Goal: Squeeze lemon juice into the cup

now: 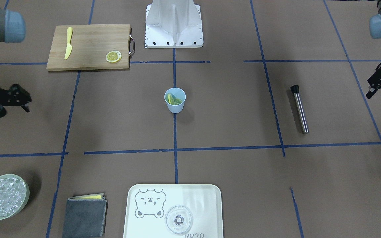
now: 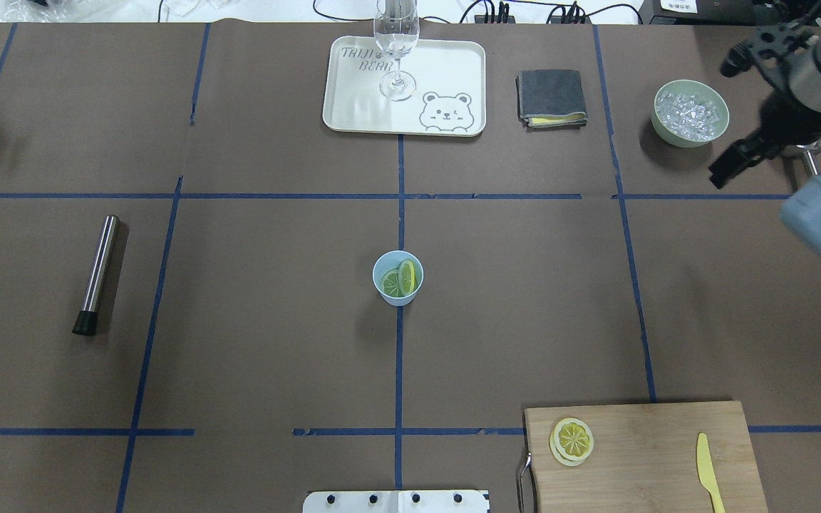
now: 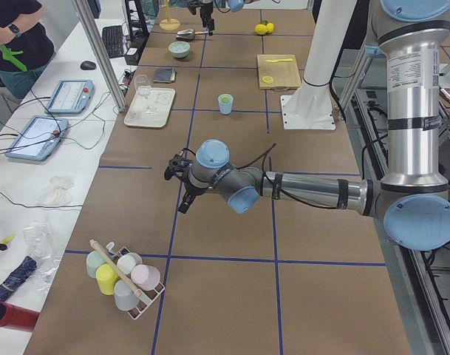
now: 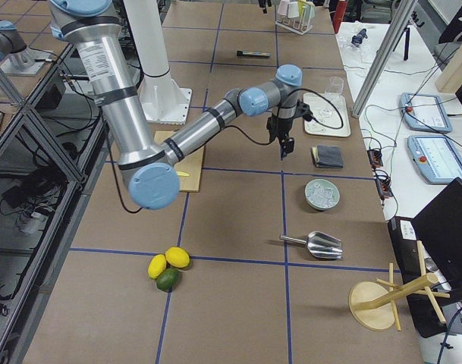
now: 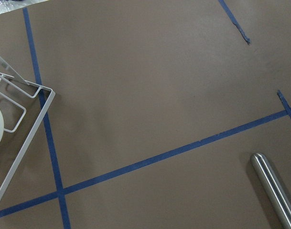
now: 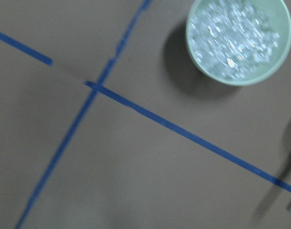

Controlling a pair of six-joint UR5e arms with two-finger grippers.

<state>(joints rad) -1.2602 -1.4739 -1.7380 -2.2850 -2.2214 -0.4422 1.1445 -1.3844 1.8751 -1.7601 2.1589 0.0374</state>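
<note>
Both arms are moving, wide of the work.

- The right hand [image 2: 731, 160] is just beside the bowl of ice [image 2: 692, 142], with nothing between its fingers. The fingers stand wide open.
- The left hand [image 3: 183, 194] is at the opposite end of the bench. The steel rod with a black cap [image 2: 97, 274] is the nearest thing to it. Its fingers stand wide open too, and I see nothing held.

Task things:

- The light-blue cup [image 2: 398, 279] is well apart from both hands, about midway between them. It already holds a lemon slice [image 2: 408, 273] leaning on the wall, over a greener piece.
- A small stack of lemon slices [image 2: 571, 440] sits on the cutting board [image 2: 653, 463]. That is back toward the base from the right hand, and well apart from it.

Judgement: the next squeeze starts at the steel rod, and the left hand is the natural choice.

- Approach the rod from above and take it, gripping across the shaft.
- Carry the rod over the cup mouth before pressing down, so the juice stays inside.
- The cup is light and unbraced. Any contact with the rim could tip it, so stay clear of it.
</note>
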